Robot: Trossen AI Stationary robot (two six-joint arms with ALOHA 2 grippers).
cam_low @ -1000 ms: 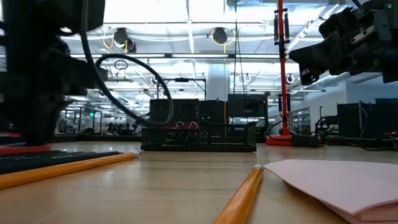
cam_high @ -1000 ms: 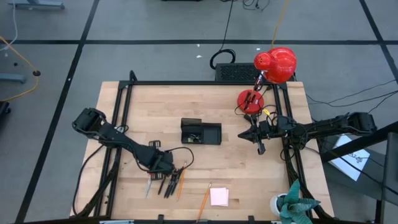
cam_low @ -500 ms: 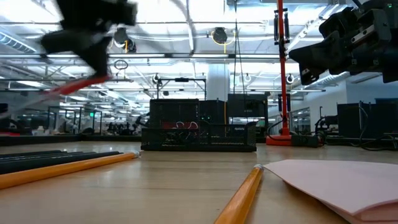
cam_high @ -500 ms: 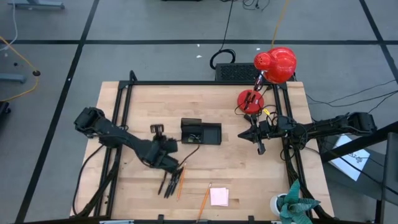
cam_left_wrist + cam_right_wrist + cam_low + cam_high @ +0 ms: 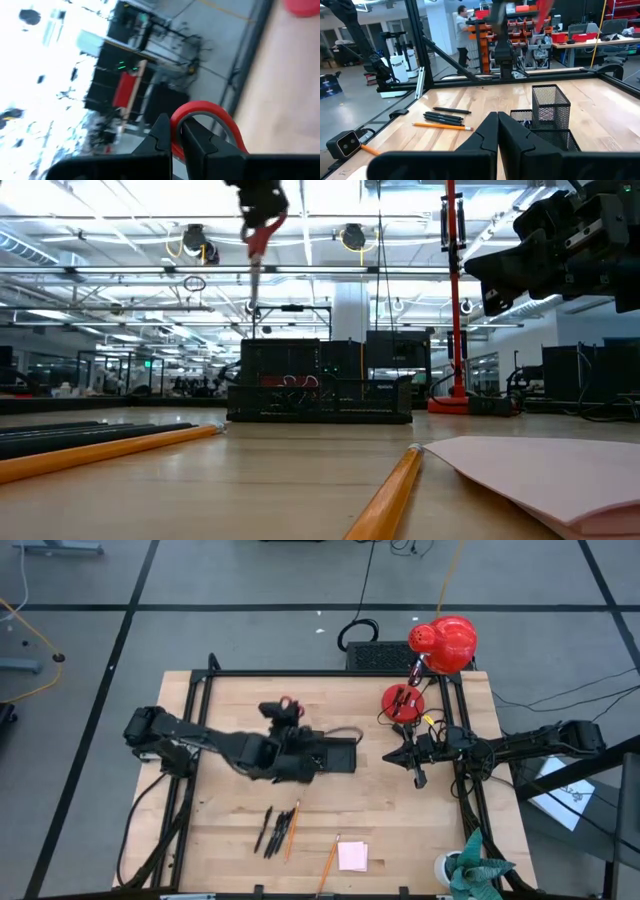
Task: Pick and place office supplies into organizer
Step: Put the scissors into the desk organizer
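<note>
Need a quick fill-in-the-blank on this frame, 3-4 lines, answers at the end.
1. The left end effector is shut on the red-handled ____.
2. In the high view that end effector is over the black mesh ____ near the table's middle.
3. The pens and orange pencils lie on the wooden ____.
4. The pink sticky-note pad lies beside an orange ____.

Missing words: scissors; organizer; table; pencil.

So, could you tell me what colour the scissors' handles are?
Red, clearest in the left wrist view: scissors.
</note>
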